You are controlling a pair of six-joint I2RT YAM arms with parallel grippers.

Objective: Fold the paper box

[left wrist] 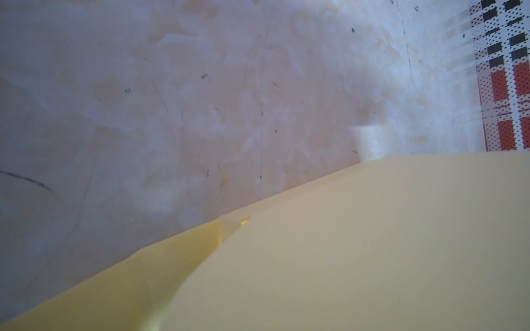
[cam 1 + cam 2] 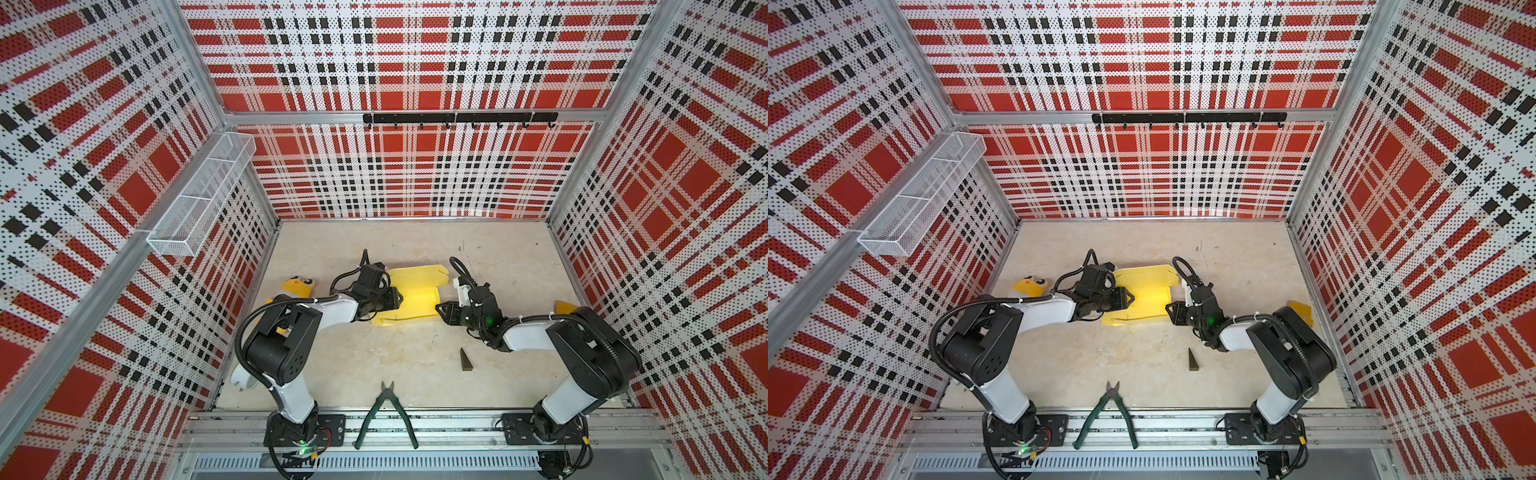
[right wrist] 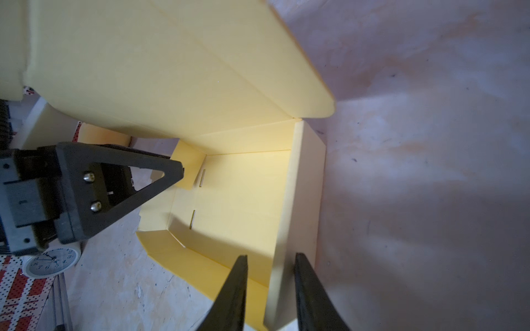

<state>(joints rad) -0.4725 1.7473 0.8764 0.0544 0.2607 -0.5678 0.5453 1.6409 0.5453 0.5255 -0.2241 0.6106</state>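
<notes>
The pale yellow paper box (image 2: 415,291) (image 2: 1146,291) lies partly folded in the middle of the table, with a raised right wall and a large flap at the back. My right gripper (image 2: 438,308) (image 3: 269,256) is open and straddles that upright right wall (image 3: 298,186). The outer finger lies against the wall and the inner one stands a little apart from it. My left gripper (image 2: 397,298) (image 3: 177,169) reaches to the box's left side. In the left wrist view the cardboard (image 1: 344,243) covers its jaws, so their state is hidden.
A yellow plush toy (image 2: 297,286) lies left of the box. A black wedge (image 2: 465,359) and green-handled pliers (image 2: 386,411) lie toward the front. An orange-yellow flat piece (image 2: 565,307) sits by the right arm. A small clock (image 3: 53,260) is at the left. A mesh basket (image 2: 199,199) hangs on the left wall.
</notes>
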